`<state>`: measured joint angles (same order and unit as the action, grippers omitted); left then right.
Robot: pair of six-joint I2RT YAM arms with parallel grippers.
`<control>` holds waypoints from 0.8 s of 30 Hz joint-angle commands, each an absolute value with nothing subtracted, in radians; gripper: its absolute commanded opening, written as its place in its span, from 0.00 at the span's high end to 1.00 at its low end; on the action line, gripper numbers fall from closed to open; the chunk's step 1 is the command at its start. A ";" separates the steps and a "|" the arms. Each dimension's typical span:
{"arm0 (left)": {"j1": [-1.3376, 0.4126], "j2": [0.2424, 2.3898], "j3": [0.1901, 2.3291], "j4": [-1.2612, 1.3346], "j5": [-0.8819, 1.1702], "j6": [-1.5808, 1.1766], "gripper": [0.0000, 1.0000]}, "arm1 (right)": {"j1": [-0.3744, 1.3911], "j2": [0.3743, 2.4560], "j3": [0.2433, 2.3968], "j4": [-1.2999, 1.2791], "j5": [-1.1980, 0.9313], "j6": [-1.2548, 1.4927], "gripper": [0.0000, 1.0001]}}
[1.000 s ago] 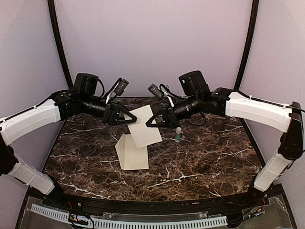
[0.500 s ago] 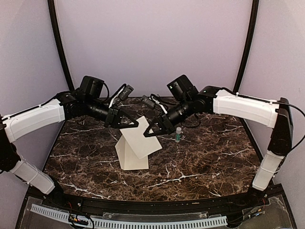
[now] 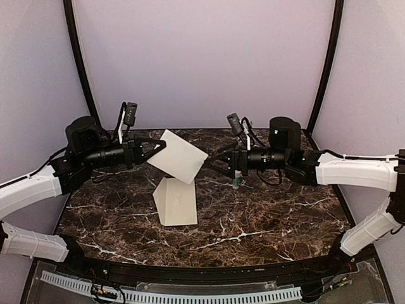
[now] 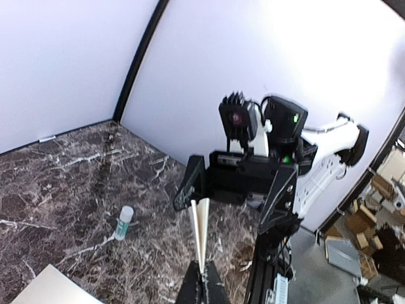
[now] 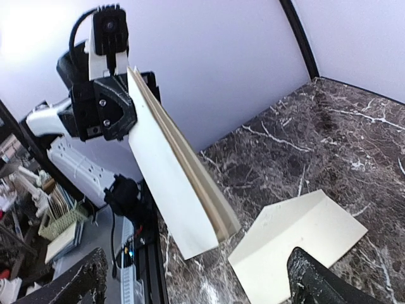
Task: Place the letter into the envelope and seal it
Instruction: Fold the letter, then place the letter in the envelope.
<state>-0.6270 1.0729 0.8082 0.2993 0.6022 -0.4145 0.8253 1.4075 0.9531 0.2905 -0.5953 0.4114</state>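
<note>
The letter (image 3: 180,156), a folded whitish sheet, hangs in the air above the table's middle. My left gripper (image 3: 162,147) is shut on its left edge. In the left wrist view the letter (image 4: 201,229) shows edge-on, its folds fanning apart above the pinched fingertips (image 4: 204,286). My right gripper (image 3: 214,163) stands open just right of the sheet, apart from it. The letter (image 5: 172,174) fills the middle of the right wrist view, above the right gripper's (image 5: 196,273) spread fingers (image 5: 311,278). The cream envelope (image 3: 175,201) lies on the marble below; the envelope (image 5: 299,244) is untouched.
A small glue stick (image 3: 236,180) with a green label stands on the marble table (image 3: 278,215) under the right wrist; the glue stick (image 4: 124,222) also shows in the left wrist view. Purple walls enclose the back and sides. Black frame posts rise at the rear corners.
The left gripper shut on the letter and drew it up and left. The right gripper let go, opened wide and pulled back to the right. Both arms swung outward.
</note>
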 commanded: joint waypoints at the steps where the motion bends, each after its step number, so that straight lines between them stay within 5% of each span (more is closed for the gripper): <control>1: -0.632 1.026 0.693 0.701 0.410 -0.641 1.00 | 0.838 1.482 0.890 0.815 -0.512 0.673 0.06; 7: -0.632 0.993 0.632 0.807 0.358 -0.699 1.00 | 0.875 1.628 1.020 0.837 -0.589 0.694 0.14; 14: -0.632 0.979 0.605 0.826 0.354 -0.727 1.00 | 0.881 1.675 1.054 0.926 -0.626 0.721 0.48; 24: -0.632 0.991 0.595 0.842 0.384 -0.761 1.00 | 0.886 1.707 1.096 0.940 -0.664 0.737 0.82</control>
<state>-0.6270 0.9970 0.6060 0.7898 0.3664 -0.7406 0.8776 1.7004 1.0676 0.8951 -0.6415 0.7345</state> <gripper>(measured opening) 0.008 0.271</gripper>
